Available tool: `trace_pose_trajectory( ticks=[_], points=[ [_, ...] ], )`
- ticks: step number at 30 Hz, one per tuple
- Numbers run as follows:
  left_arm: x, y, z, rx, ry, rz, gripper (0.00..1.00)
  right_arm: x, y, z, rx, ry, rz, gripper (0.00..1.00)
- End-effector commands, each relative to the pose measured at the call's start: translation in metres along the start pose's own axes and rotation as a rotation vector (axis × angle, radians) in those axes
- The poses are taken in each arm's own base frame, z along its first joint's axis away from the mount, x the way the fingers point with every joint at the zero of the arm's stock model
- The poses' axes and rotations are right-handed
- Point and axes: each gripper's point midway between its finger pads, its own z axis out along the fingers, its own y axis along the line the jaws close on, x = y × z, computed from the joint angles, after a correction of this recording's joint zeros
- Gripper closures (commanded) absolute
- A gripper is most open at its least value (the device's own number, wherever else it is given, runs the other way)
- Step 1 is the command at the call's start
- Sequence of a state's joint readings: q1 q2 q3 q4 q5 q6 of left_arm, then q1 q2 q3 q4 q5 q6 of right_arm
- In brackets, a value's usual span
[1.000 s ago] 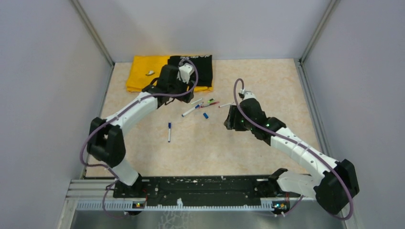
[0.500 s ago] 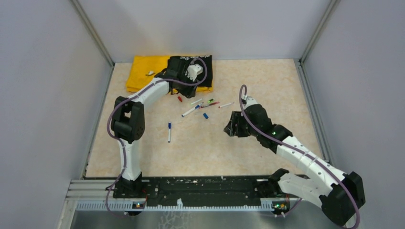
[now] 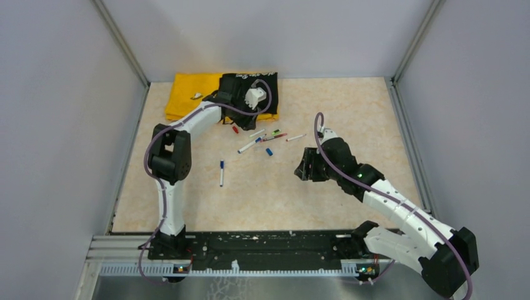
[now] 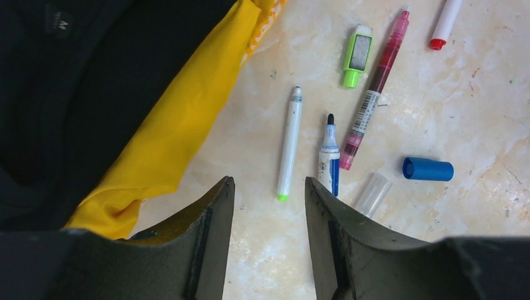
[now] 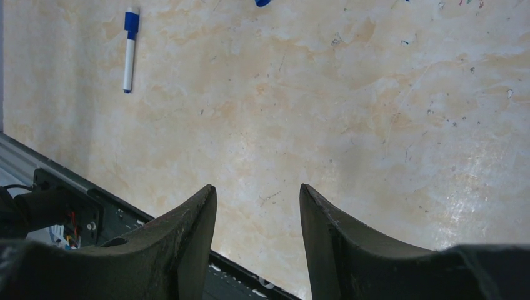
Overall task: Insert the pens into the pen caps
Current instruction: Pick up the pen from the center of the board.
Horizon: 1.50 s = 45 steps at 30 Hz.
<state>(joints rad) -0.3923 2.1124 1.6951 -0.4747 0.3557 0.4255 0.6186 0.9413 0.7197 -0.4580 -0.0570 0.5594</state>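
Slim white pen with a green end (image 4: pixel 289 144) lies flat on the beige marbled tabletop (image 4: pixel 487 125), barrel running straight away from the left gripper (image 4: pixel 269 184), green end nearest and just ahead of the gap. Left gripper's two dark fingers are apart with nothing between them, so this looks like the reach before a pick. To do it well: come down and forward until the fingers straddle the barrel near mid-length, close across its width, keep low. Watch the neighbour: a blue-and-white pen with a bare black nib (image 4: pixel 329 159) lies just beside the white pen, parallel to it, close enough to get pinched too. Beyond that one, farther from the white pen, a translucent maroon pen (image 4: pixel 375 87), a clear plastic cap (image 4: pixel 373 194) and a short blue plastic cap (image 4: pixel 428 169). The blue cap probably belongs to the bare nib. On the white pen's other side, near but not touching, is the folded edge of a yellow cloth (image 4: pixel 181 119). Right gripper (image 5: pixel 257 190) hangs over bare tabletop well apart from the white pen, fingers spread, nothing held.
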Motion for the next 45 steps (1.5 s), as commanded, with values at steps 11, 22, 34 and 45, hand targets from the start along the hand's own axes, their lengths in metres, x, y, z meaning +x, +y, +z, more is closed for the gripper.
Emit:
trace_pose_trajectory(
  ticks=[11, 22, 34, 45],
  points=[
    [0.035, -0.019, 0.032, 0.064, 0.097, 0.048, 0.52, -0.015, 0.008, -0.001, -0.019, -0.034, 0.000, 0.50],
    [0.046, -0.016, 0.042, 0.046, 0.130, 0.055, 0.54, -0.013, 0.008, -0.003, -0.019, -0.036, 0.006, 0.50],
    [0.058, -0.023, 0.050, 0.076, 0.159, 0.049, 0.68, -0.013, 0.007, -0.003, -0.019, -0.035, 0.006, 0.50],
    [0.039, -0.020, 0.038, 0.044, 0.123, 0.042, 0.92, -0.016, 0.009, -0.003, -0.027, -0.046, 0.009, 0.50]
  ],
)
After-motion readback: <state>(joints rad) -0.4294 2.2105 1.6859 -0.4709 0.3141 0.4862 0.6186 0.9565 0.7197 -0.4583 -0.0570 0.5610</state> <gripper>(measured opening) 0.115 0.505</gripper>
